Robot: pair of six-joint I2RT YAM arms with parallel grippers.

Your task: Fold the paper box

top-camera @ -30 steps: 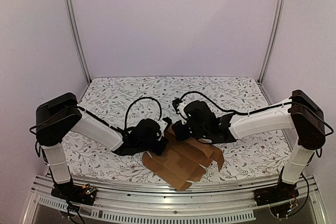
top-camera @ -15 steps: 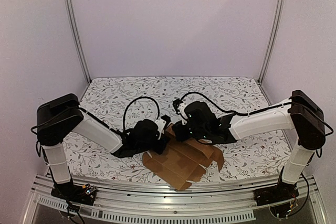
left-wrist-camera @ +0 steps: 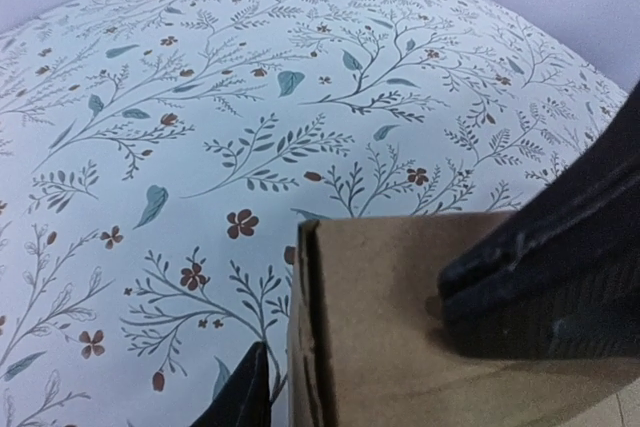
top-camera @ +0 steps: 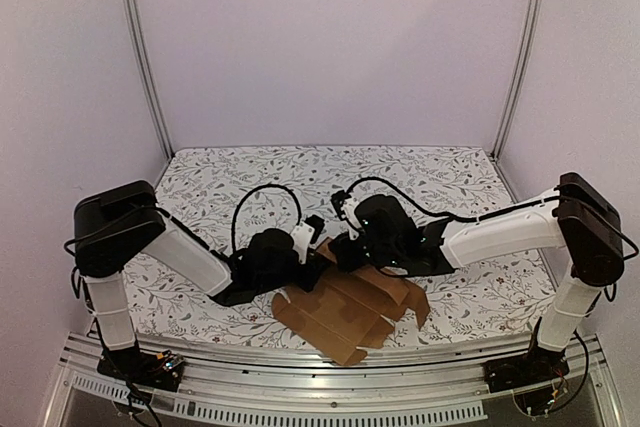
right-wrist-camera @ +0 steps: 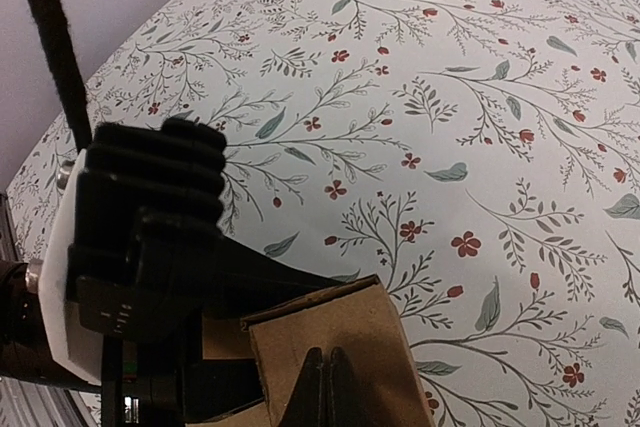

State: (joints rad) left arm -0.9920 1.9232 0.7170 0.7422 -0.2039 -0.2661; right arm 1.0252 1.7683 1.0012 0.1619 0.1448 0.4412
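The paper box [top-camera: 345,309] is a flat brown die-cut sheet lying near the table's front, with one flap raised at its far left corner. In the left wrist view that flap [left-wrist-camera: 400,337] stands edge-on. My left gripper [top-camera: 308,247] straddles its edge, and the one finger [left-wrist-camera: 245,397] in view stands a little clear of the cardboard. My right gripper [right-wrist-camera: 328,367] is shut, its tips resting on the flap's top face [right-wrist-camera: 340,327]. The same dark tips [left-wrist-camera: 550,277] show pressing on the flap from the right.
A floral cloth [top-camera: 420,177] covers the table. Upright metal posts [top-camera: 140,47] [top-camera: 522,47] stand at the back corners, and an aluminium rail [top-camera: 330,387] runs along the front edge. Black cables [top-camera: 265,197] loop over both wrists. The left gripper's body [right-wrist-camera: 140,247] sits close beside the right fingers.
My left jaws have widened off the flap's edge, and the left wrist has risen slightly. The right gripper and the cardboard have stayed put.
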